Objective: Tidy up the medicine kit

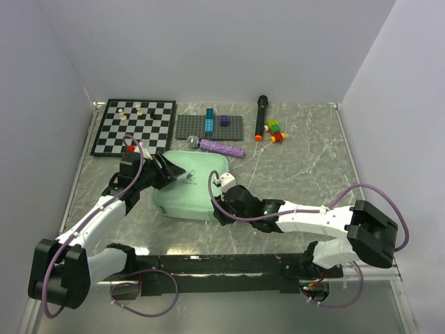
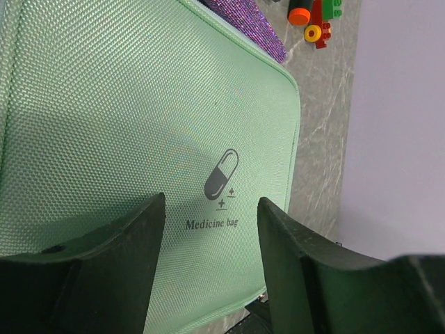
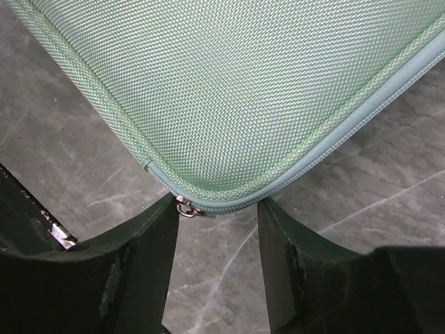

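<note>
The medicine kit (image 1: 186, 186) lies closed on the bench (image 1: 292, 160). Both wrist views crop its edges, and the right hand (image 3: 217, 205) hides part of its right side from above. That hand is released, its fingers straddling the corner zip pull (image 3: 186, 209). The left hand (image 2: 212, 202), also released, is over the lid logo; whether it touches the lid cannot be judged.

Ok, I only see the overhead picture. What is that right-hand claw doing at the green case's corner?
Observer: Its wrist camera shows the right gripper straddling the medicine kit at one corner, where a small metal zipper pull sits.
Operator: Has it pinched that?
Observer: Not visibly; the pull sits beside one finger, and the other stands clear.
Operator: And the left claw?
Observer: The left gripper is open above a pill logo and the words "Medicine bag".
</note>
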Available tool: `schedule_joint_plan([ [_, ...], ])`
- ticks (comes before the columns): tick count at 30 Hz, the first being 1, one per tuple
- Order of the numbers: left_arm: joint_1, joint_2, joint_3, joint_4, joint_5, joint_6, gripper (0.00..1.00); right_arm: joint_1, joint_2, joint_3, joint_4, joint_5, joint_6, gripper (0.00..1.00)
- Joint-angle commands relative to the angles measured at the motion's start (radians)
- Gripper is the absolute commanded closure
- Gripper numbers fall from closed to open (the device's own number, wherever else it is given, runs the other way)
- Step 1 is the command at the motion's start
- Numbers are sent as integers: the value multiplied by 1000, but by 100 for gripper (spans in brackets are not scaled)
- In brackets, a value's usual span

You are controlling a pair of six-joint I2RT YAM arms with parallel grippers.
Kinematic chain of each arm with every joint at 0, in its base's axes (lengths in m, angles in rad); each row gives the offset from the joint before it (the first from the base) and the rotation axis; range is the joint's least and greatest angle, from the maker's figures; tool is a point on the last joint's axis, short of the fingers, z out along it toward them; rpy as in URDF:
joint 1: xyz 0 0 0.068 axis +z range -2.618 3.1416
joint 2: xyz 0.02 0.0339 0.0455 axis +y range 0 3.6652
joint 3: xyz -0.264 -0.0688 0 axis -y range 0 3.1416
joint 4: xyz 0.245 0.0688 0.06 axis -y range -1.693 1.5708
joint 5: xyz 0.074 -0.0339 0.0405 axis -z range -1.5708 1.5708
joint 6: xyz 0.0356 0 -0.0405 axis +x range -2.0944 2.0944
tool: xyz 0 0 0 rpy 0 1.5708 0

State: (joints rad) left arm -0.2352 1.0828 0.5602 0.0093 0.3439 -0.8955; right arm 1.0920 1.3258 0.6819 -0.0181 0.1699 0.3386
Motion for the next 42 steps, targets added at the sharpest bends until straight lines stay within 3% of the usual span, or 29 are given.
schedule_joint_plan([
  [1, -1, -18, 6, 0, 18, 20, 40, -12, 39, 14, 21, -32, -12, 52],
  [7, -1, -26, 10, -8, 15, 26, 39, -15, 43, 27, -32, -44, 2, 32],
  [20, -1, -27, 1, -5, 17, 24, 39, -21, 32, 16, -8, -43, 8, 38],
  [34, -1, -43, -11, -3, 18, 20, 39, -32, 35, 19, 9, -33, 7, 67],
  [42, -1, -46, -13, -5, 18, 21, 39, -30, 15, 19, 6, -18, -6, 90],
])
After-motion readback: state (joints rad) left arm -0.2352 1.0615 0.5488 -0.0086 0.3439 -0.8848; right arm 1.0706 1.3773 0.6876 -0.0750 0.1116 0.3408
